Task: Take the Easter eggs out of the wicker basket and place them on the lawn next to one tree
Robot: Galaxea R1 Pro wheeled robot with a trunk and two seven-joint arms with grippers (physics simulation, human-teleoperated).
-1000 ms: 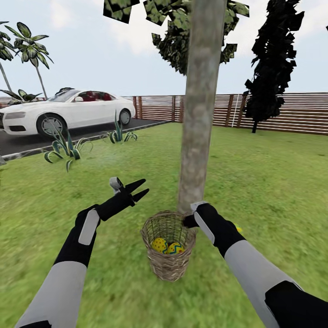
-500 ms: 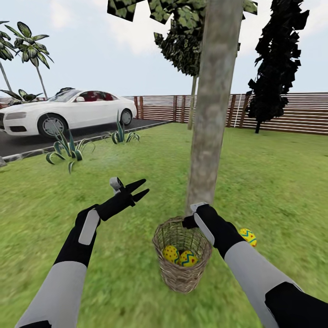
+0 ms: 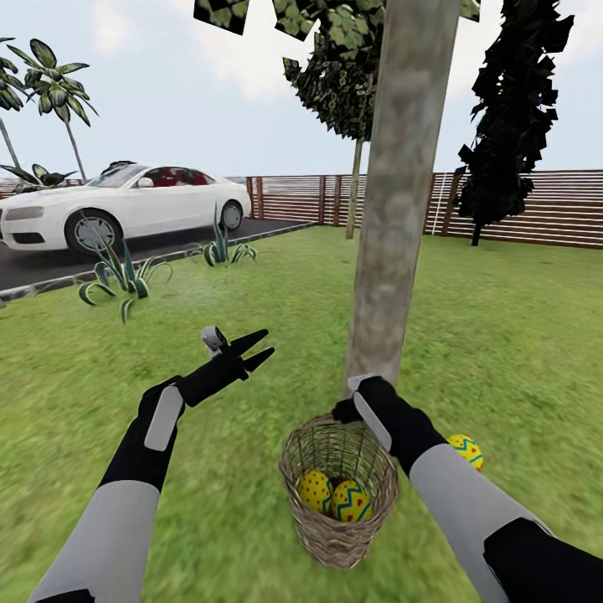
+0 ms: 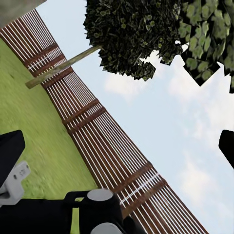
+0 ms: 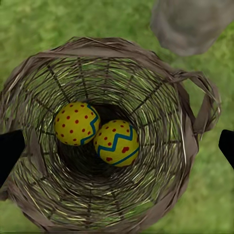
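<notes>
Basket: the wicker basket (image 3: 339, 494) stands upright on the lawn (image 3: 251, 318) at the foot of the tree (image 3: 398, 218), just beside its trunk; a loop handle shows at its rim in the right wrist view (image 5: 117, 141).
Eggs in basket: two Easter eggs lie side by side at the bottom, touching; one mostly red-dotted (image 5: 77, 123) (image 3: 315, 491), one showing its blue zigzag band (image 5: 117, 142) (image 3: 352, 501).
Egg on grass: a third egg (image 3: 466, 450) rests on the lawn near the trunk, partly hidden behind the right forearm, apart from the basket.
Right gripper: right gripper (image 5: 117, 148) hangs above the basket mouth, looking straight down; its dark fingertips (image 5: 9, 151) sit at opposite edges of the wrist picture, spread wide, grasping nothing.
Left gripper: left gripper (image 3: 255, 349) is raised over the grass, well apart from the basket; fingers parted, nothing between them.
Plants: spiky agave plants (image 3: 121, 272) grow near the lawn's edge.
Car: a white car (image 3: 117, 205) is parked on the dark driveway; no badge or plate is readable.
Fence: a slatted brown fence (image 3: 536, 209) runs behind; palms (image 3: 54, 84) at far left.
Writing: none legible anywhere.
</notes>
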